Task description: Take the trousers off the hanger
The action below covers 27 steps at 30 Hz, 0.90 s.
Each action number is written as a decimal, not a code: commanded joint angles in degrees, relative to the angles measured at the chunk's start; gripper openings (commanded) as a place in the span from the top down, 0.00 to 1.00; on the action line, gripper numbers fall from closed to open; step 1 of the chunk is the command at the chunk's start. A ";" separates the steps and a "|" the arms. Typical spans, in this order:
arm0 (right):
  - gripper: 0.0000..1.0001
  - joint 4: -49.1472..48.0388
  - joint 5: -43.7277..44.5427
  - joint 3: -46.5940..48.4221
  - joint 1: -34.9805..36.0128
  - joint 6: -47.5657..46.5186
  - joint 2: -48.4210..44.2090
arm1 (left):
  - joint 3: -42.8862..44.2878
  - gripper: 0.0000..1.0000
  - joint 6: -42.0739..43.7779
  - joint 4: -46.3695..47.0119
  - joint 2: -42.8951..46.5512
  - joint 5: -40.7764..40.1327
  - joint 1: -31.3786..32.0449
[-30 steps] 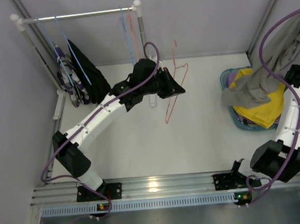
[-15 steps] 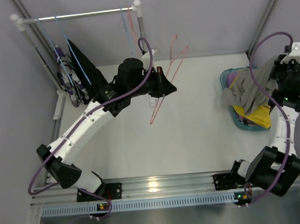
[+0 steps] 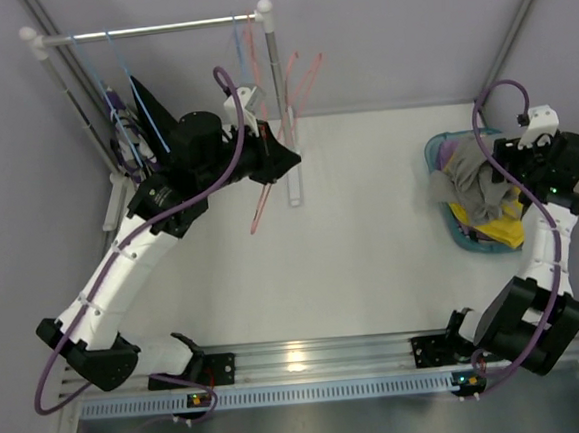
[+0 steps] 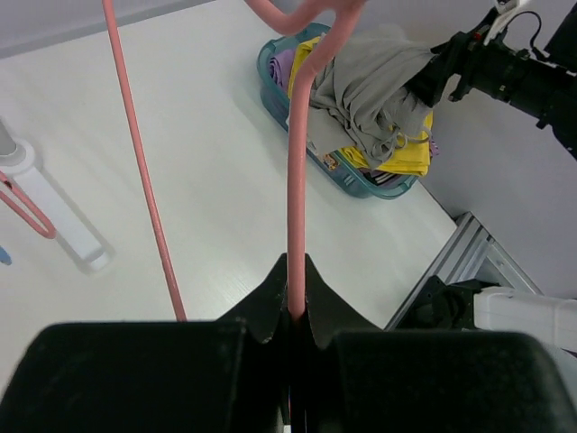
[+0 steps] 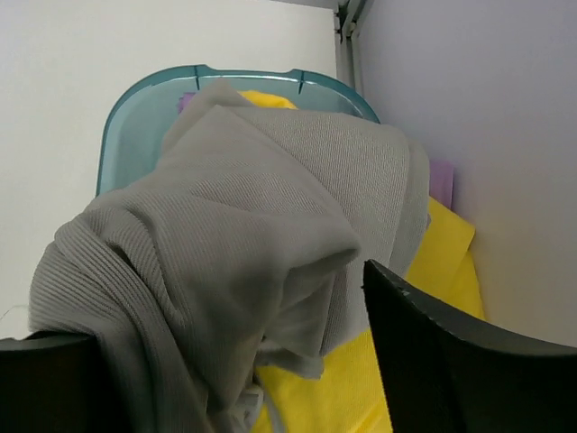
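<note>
The grey-beige trousers lie heaped on yellow trousers and lilac ones in the teal basket. My right gripper hangs over the heap with its jaws wide open and grey cloth bulging loosely between them. In the top view it is at the basket on the right. My left gripper is shut on a bare pink hanger, held close to the rack's right post. Black trousers and patterned trousers hang on blue hangers at the rail's left end.
The clothes rack's rail runs along the back left, and its white foot reaches onto the table. Two more hangers hang at the rail's right end. The wall stands just right of the basket.
The left arm has carried the pink hanger back and left to the rack. The right arm has lowered the grey trousers onto the basket and its jaws have opened.
</note>
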State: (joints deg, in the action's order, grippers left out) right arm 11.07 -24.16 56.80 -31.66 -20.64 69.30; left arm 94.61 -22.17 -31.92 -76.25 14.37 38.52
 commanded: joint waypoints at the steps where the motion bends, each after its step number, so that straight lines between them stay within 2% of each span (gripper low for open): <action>1: 0.23 9.46 -5.44 5.25 -2.09 -6.42 -5.92 | -0.82 1.00 4.50 -1.73 3.82 3.03 -0.99; 2: 0.16 12.11 -6.67 5.69 -3.05 -7.99 -7.41 | -1.00 1.00 6.34 -2.78 5.22 2.68 -0.99; 4: 0.10 15.35 -8.08 6.30 -3.84 -9.49 -8.65 | -1.44 1.00 7.75 -3.58 6.63 1.72 -1.17; 5: 0.02 16.95 -8.79 6.57 -4.81 -11.33 -9.17 | -1.88 1.00 9.06 -4.02 8.20 1.28 -1.17; 6: 0.00 18.45 -9.41 6.83 -5.34 -12.13 -10.22 | -2.14 1.00 9.77 -4.63 8.92 0.66 -1.52; 12: 0.01 26.98 -18.36 9.47 -13.15 -15.30 -12.34 | -5.57 1.00 9.87 -5.61 14.28 -0.57 -6.08; 14: 0.01 30.56 -24.51 11.66 -17.62 -14.95 -12.26 | -6.01 1.00 9.26 -6.22 15.69 -0.92 -7.58; 18: 0.01 35.15 -34.01 15.80 -20.55 -12.68 -12.34 | -8.03 1.00 8.20 -7.54 18.50 -0.75 -12.49; 22: 0.00 30.17 -39.98 16.60 -20.55 -2.95 -15.24 | -11.89 1.00 7.24 -8.68 21.40 -2.50 -15.31; 27: 0.00 22.78 -41.57 18.26 -20.46 7.79 -16.48 | -14.54 1.00 2.93 -8.68 21.50 -3.12 -19.89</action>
State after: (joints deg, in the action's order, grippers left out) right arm 40.25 -60.23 71.68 -51.92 -20.62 53.36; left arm 80.88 -16.56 -41.76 -54.39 11.90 20.12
